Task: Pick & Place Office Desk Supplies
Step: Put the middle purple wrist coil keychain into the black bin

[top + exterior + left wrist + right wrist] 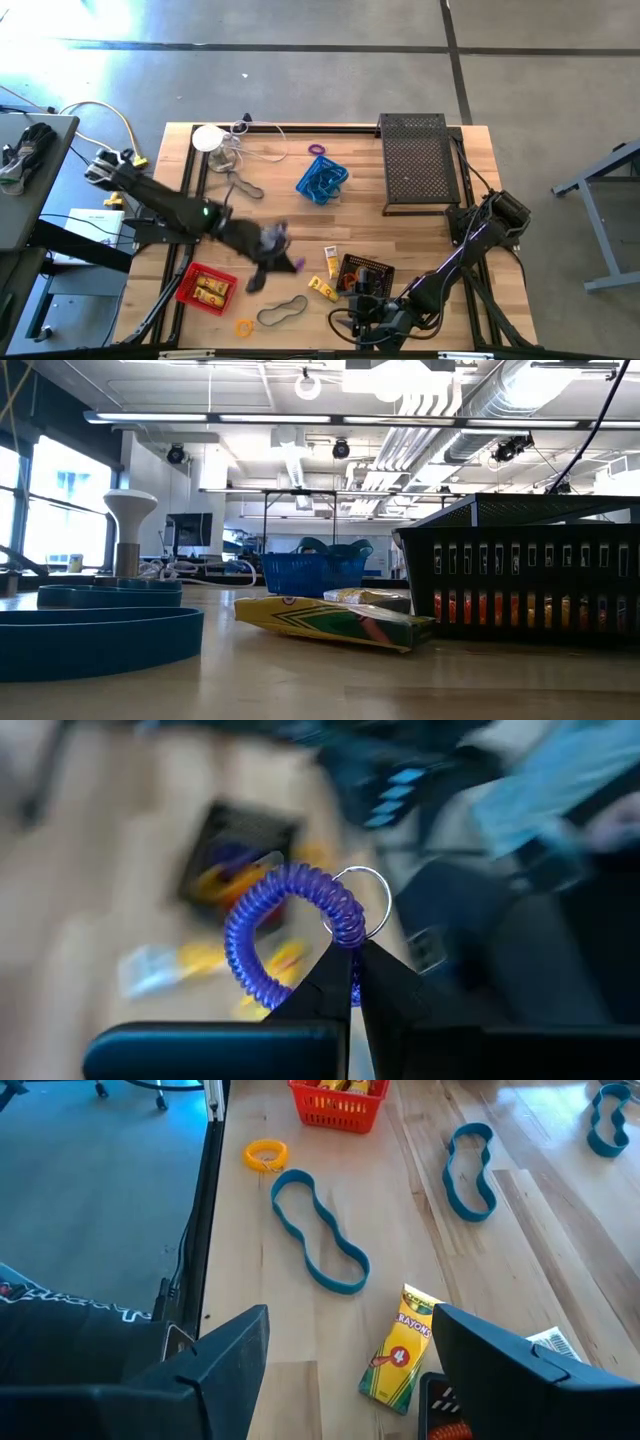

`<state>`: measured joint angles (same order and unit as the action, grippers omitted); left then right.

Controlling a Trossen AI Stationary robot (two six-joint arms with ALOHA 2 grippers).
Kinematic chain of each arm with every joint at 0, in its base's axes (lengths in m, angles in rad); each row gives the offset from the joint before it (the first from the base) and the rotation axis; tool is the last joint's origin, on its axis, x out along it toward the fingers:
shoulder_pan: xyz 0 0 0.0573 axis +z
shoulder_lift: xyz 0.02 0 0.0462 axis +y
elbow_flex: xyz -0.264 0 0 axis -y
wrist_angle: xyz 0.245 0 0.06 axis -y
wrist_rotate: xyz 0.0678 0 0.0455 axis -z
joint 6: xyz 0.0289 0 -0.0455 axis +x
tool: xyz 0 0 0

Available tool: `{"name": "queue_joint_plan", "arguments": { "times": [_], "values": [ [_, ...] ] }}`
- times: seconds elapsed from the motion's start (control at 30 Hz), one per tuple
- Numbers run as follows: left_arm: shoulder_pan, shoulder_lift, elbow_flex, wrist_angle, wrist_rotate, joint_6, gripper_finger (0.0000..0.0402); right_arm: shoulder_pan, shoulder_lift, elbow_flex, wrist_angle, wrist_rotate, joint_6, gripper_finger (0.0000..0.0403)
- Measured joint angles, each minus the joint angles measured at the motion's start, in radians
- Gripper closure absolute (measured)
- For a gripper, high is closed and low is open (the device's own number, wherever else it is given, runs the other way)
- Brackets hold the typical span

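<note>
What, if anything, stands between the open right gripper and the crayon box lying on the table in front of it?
Nothing visible does: in the right wrist view, bare wood lies between the right gripper and the crayon box.

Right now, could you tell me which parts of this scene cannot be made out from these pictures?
- Left wrist view: everything behind the purple coil keyring held in the shut left gripper is blurred.
- Low view: the black basket's contents show only as slivers through its slats.
- Right wrist view: the red basket is cut off at the picture's edge.
</note>
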<state>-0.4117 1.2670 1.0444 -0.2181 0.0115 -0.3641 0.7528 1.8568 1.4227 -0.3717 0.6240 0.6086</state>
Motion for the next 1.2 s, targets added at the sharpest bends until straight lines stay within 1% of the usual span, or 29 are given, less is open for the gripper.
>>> {"name": "queue_joint_plan", "arguments": {
  "times": [0.13, 0.2, 0.33, 0.5, 0.6, 0.67, 1.0, 1.13, 1.2],
  "values": [
    [-0.123, 0.081, -0.011, 0.297, 0.001, 0.057, 0.0399, -0.002, 0.000, 0.000, 0.024, 0.008, -0.014, 0.0133],
    [-0.160, 0.128, -0.011, 0.411, 0.028, 0.085, 0.0399, -0.010, 0.000, 0.000, 0.037, 0.016, -0.035, 0.0133],
    [-0.180, 0.204, -0.011, 0.525, 0.090, 0.126, 0.0399, -0.043, 0.000, 0.000, 0.074, 0.020, -0.065, 0.0133],
    [-0.160, 0.244, -0.011, 0.529, 0.111, 0.133, 0.0398, -0.102, 0.000, 0.000, 0.184, -0.088, -0.149, 0.0133],
    [-0.137, 0.257, -0.011, 0.543, 0.206, 0.135, 0.0398, -0.125, -0.001, 0.000, 0.256, -0.149, -0.219, 0.0133],
    [-0.124, 0.259, -0.011, 0.543, 0.242, 0.139, 0.0397, -0.138, -0.001, 0.000, 0.296, -0.167, -0.254, 0.0133],
    [-0.113, 0.259, -0.011, 0.498, 0.263, 0.153, 0.0397, -0.167, -0.001, 0.000, 0.427, -0.372, -0.377, 0.0133],
    [-0.113, 0.259, -0.011, 0.490, 0.259, 0.166, 0.0396, -0.166, -0.001, 0.000, 0.452, -0.409, -0.404, 0.0133],
    [-0.113, 0.259, -0.011, 0.490, 0.245, 0.167, 0.0396, -0.166, -0.001, 0.000, 0.452, -0.428, -0.404, 0.0141]
  ]
}}
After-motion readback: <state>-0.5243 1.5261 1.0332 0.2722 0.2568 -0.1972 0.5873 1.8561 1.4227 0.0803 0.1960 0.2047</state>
